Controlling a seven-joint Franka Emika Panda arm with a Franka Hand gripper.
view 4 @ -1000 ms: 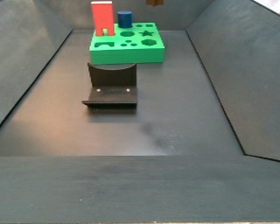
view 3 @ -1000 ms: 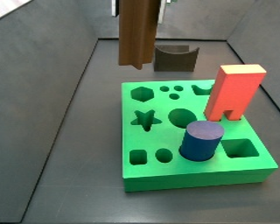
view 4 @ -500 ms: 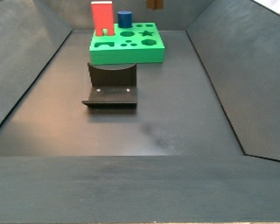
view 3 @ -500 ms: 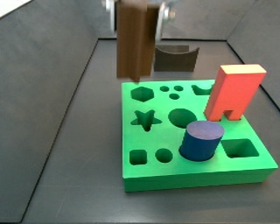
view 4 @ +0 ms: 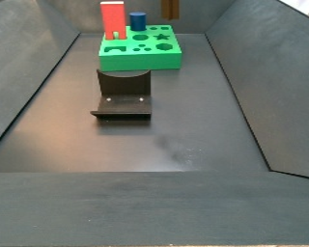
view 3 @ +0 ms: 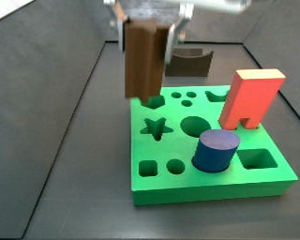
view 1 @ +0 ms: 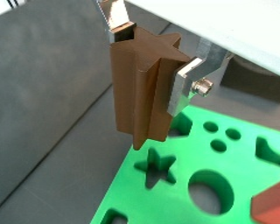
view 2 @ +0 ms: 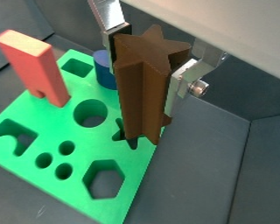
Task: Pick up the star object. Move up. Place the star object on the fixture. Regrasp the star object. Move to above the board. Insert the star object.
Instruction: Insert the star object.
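My gripper (view 3: 150, 21) is shut on the star object (view 3: 145, 58), a brown ridged prism that hangs upright between the silver fingers (view 1: 189, 74). It is seen in both wrist views (view 1: 145, 87) (view 2: 143, 87). Its lower end hangs above the far left part of the green board (view 3: 202, 185), a little beyond the star-shaped hole (view 3: 154, 127). The hole also shows in a wrist view (view 1: 157, 166), below the prism's tip. The dark fixture (view 3: 187, 62) stands behind the board and is bare (view 4: 124, 94).
A red arch block (view 3: 250, 98) stands on the board's right side and a blue cylinder (view 3: 217, 150) stands in a hole near its front. Grey sloping walls (view 3: 65, 112) enclose the floor. The board (view 4: 151, 58) lies at the near end.
My gripper has come down with the star object, so its lower end hangs closer to the board's far left part. The blocks on the board have not moved.
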